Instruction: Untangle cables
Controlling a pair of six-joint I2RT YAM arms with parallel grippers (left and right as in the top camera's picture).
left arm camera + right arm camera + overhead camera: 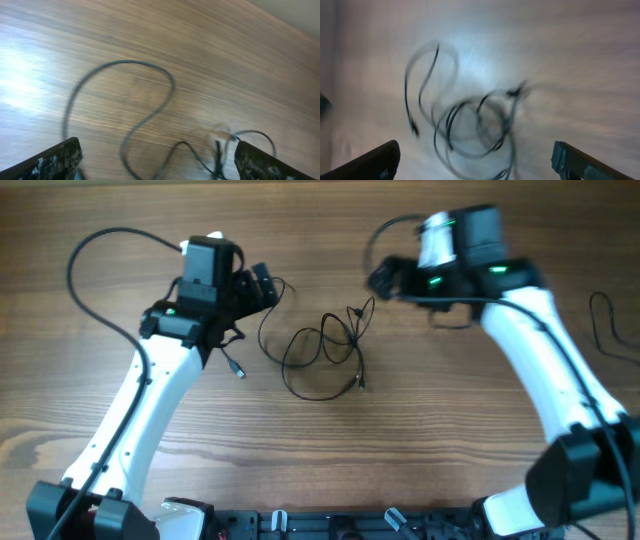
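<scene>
The cables (pixel 325 352) are thin black cords in a loose tangle of loops at the table's middle, with small plug ends at the left and lower right. My left gripper (pixel 262 288) is open just left of the tangle, above its leftmost loop; in the left wrist view a cord (pixel 145 120) curves between the two spread fingers (pixel 157 160). My right gripper (pixel 385 278) is open to the upper right of the tangle, apart from it. The right wrist view shows the blurred loops (pixel 470 125) ahead of the spread fingers (pixel 475 160).
The table is brown wood (pixel 100 380). Another thin black cable (pixel 608 325) lies at the far right edge. Thick black arm cables (pixel 90 255) loop at the upper left. A black rail (pixel 340 525) runs along the front edge.
</scene>
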